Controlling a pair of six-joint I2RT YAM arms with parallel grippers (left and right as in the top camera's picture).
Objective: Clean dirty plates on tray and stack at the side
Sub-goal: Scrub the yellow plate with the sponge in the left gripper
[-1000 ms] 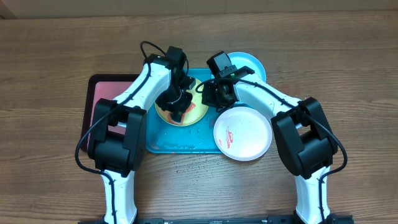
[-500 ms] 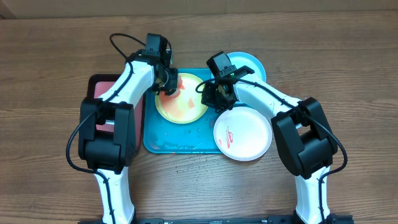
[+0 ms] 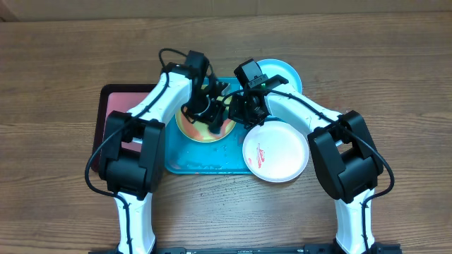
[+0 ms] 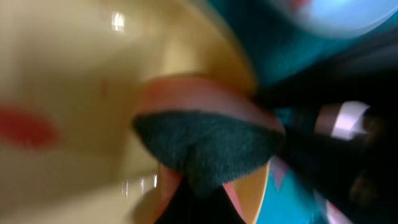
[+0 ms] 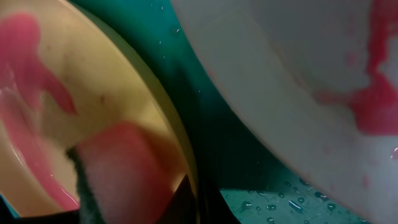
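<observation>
The yellow-green plate [image 3: 188, 128] lies on the teal tray [image 3: 192, 164], with red smears inside. My left gripper [image 3: 210, 117] is shut on a pink sponge with a dark green scrub face [image 4: 211, 143] and presses it on this plate [image 4: 74, 74]. My right gripper [image 3: 241, 110] is shut on the plate's right rim [image 5: 180, 143]; the sponge [image 5: 124, 171] shows beside its fingertip. The white plate [image 3: 277, 152], smeared red, lies at the tray's right front corner. The light blue plate [image 3: 284, 71] lies at the back right, partly under my right arm.
A dark tray with a pink inside [image 3: 113, 120] lies left of the teal tray, partly under my left arm. Water drops dot the teal tray's floor [image 5: 280, 199]. The wooden table [image 3: 56, 70] surrounds both trays.
My left gripper swept the sponge from the plate's middle to its back-left rim and back toward the right side. My right gripper has stayed at the plate's right rim.
</observation>
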